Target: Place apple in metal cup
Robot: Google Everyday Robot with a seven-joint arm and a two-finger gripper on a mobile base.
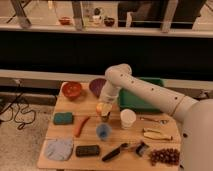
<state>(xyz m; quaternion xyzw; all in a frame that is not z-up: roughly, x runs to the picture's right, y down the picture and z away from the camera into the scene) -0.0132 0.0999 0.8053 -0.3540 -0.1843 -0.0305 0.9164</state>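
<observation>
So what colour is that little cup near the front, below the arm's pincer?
Blue, in the camera view; the pincer is just above the apple.

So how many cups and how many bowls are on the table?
Cups: 3 - metal cup, white cup, blue cup
Bowls: 2 - orange-red bowl, purple bowl
Total: 5
The gripper hangs right over the apple, which sits at the top of the metal cup.
</observation>
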